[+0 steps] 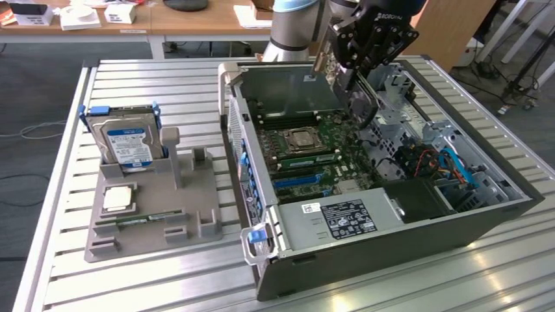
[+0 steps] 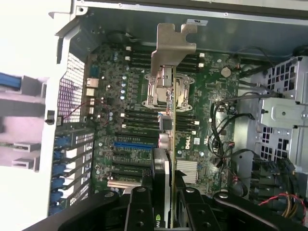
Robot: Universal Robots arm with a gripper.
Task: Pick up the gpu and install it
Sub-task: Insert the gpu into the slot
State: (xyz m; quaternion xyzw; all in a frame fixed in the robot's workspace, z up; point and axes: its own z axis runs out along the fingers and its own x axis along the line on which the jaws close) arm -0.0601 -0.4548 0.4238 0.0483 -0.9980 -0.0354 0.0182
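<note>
Arm [image 1: 290, 26] reaching down, gripper [image 2: 165, 191] pointing downward, seemingly clamped on gpu [image 2: 169, 72]

The gripper [image 2: 167, 195] holds the gpu [image 2: 168, 139] edge-on, its black jaws closed against the card's two flat faces. The card's silver metal bracket [image 2: 171, 45] sticks out at the end away from the jaws. Behind the card lies the green motherboard [image 2: 115, 101] inside the open computer case [image 2: 125, 17], with the CPU socket [image 2: 185, 94], a blue expansion slot [image 2: 134, 144] and a finned heatsink [image 2: 188, 171]. Black cables [image 2: 224, 125] run beside a perforated metal drive cage [image 2: 284, 108].
</note>
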